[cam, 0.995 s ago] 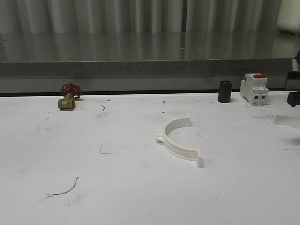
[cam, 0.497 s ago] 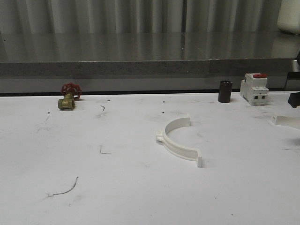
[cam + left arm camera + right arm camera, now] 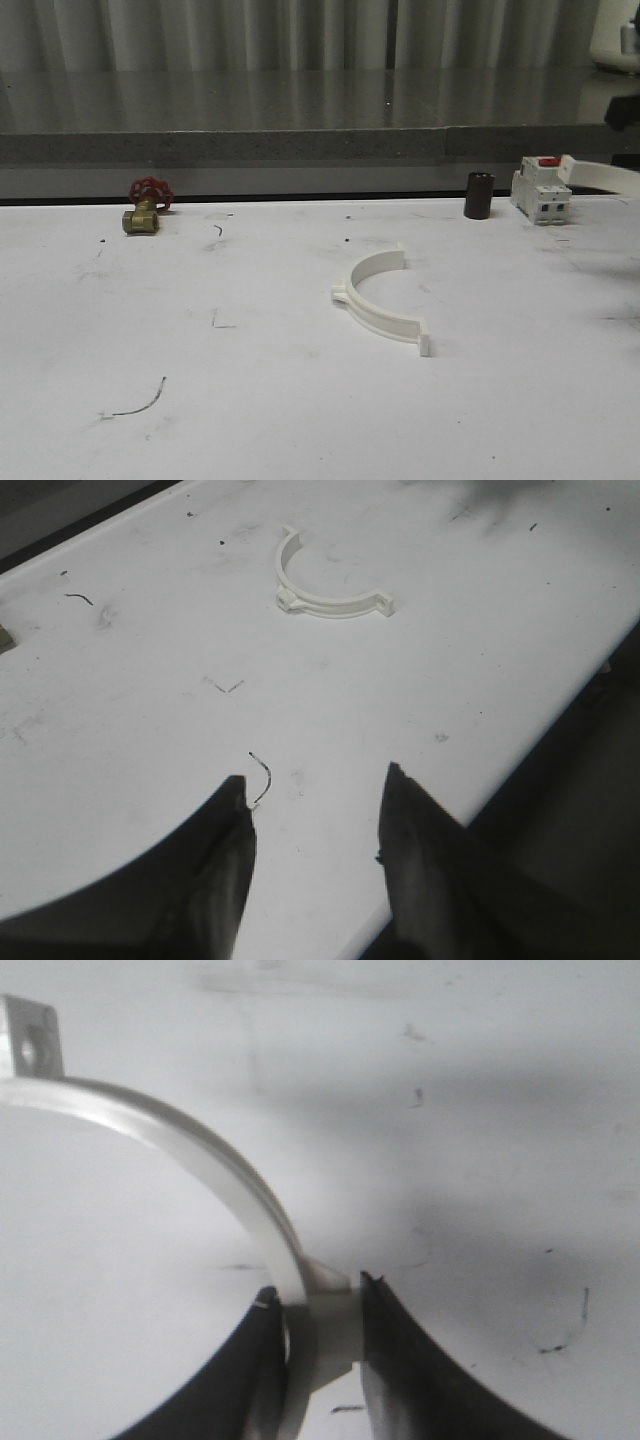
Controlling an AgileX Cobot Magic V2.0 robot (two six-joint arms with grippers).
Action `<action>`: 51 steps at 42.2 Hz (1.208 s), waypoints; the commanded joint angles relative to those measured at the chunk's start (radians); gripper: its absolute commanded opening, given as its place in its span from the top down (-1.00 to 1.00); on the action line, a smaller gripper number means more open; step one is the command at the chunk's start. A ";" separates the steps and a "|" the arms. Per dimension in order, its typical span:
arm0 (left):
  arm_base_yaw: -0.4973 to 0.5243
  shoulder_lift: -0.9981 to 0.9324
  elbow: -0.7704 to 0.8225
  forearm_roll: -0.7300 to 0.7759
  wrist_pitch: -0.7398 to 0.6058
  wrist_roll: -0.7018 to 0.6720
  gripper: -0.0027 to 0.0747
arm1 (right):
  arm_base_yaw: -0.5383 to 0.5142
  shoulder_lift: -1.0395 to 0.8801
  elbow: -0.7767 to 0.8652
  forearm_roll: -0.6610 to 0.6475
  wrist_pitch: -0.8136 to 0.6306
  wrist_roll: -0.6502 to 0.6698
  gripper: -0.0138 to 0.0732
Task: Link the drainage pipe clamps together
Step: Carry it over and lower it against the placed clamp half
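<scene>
My right claw (image 3: 322,1305) is clamped on one drainage pipe clamp half (image 3: 190,1155), gripping it by the small block at the middle of the arc, the arc curving away to a drilled tab. In the front view that held half (image 3: 600,175) hangs clear of the counter (image 3: 250,400) at its far right edge, in front of the white breaker (image 3: 542,190). The other clamp half (image 3: 382,305) lies flat near the middle of the counter, well apart from the first. My left claw (image 3: 315,825) hovers part open and empty above the near side of the counter. By my reading, one half is picked up; bringing the two together, lining up the tabs and joining them remain.
</scene>
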 commanded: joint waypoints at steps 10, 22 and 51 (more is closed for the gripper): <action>0.001 0.005 -0.026 -0.020 -0.067 -0.003 0.17 | 0.204 -0.190 -0.030 -0.005 0.093 0.118 0.46; 0.001 0.005 -0.026 -0.020 -0.067 -0.003 0.17 | 0.233 -0.125 -0.068 -0.062 0.037 0.219 0.46; 0.001 0.005 -0.026 -0.020 -0.067 -0.003 0.17 | 0.332 0.240 -0.185 -0.137 0.006 0.494 0.46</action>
